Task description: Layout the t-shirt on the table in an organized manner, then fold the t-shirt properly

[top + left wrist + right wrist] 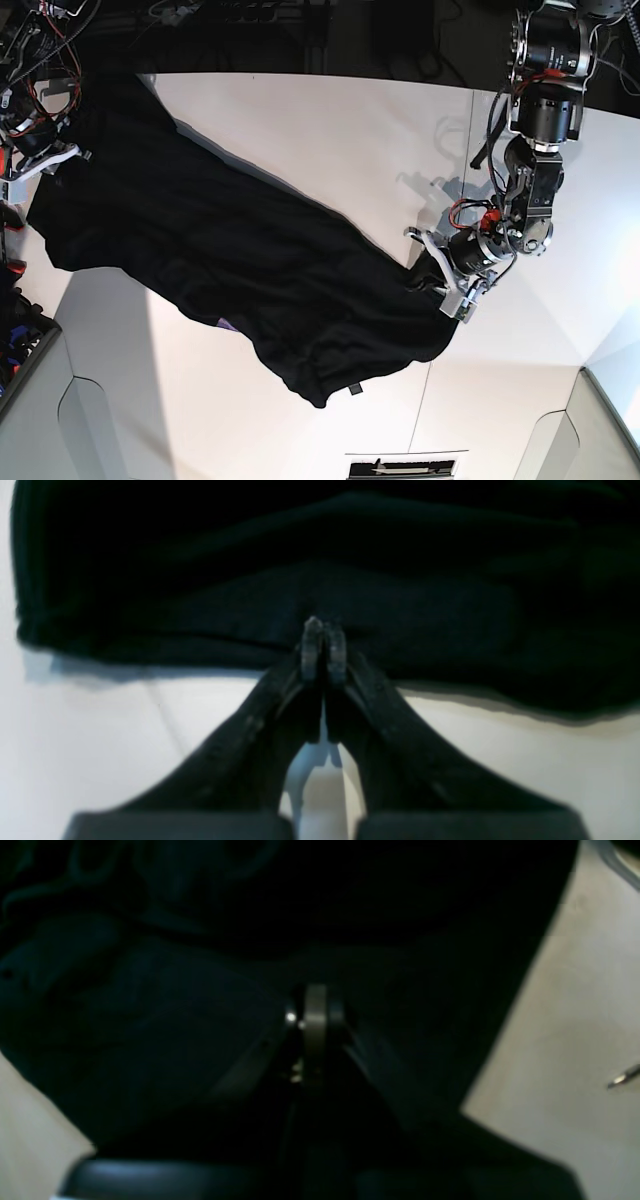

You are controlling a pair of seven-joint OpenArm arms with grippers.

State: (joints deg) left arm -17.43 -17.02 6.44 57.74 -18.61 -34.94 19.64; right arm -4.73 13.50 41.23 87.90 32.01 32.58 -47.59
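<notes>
T-shirt (pixel 230 260) lies stretched diagonally across counter (pixel 330 130) between my arms. My left tool (pixel 324 650) pinches hem, my right tool (pixel 315 1015) clamps far end; stretch along axis.

The t-shirt (pixel 240 260) lies on the table (pixel 330 130), stretched between the left gripper (pixel 324 642) and the right gripper (pixel 315 1012) (each at one end).
</notes>
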